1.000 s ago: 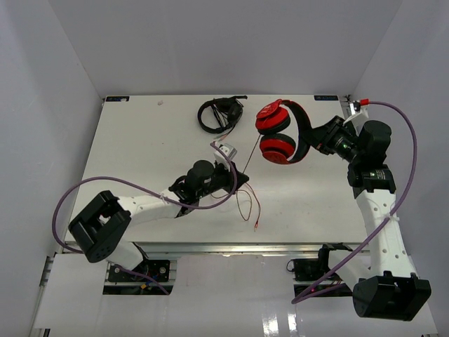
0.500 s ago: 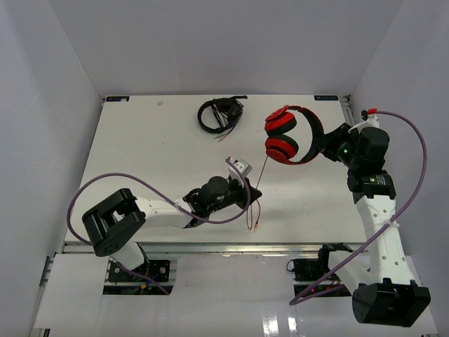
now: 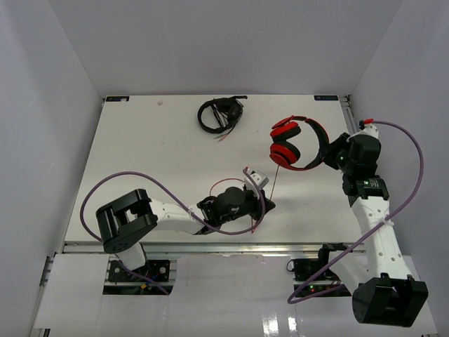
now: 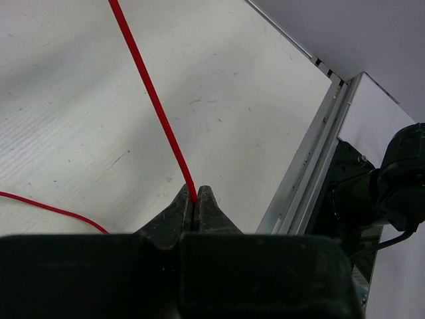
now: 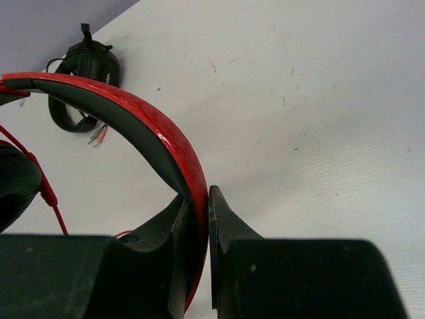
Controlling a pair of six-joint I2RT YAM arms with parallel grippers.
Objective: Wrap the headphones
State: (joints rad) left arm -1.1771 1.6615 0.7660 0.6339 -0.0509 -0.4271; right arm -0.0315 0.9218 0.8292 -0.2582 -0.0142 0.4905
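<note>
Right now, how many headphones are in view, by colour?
Red headphones: 1
Black headphones: 1
Total: 2

White arms (image 3: 168,209) with black joints (image 3: 125,223) carry purple cables (image 3: 421,160).

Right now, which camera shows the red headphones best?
The top camera: it shows the whole red headphones, held by the right claw. The right wrist camera shows the band, part of an ear cup and some of the cable. The left wrist camera shows only the cable, pinched in the left claw.
</note>
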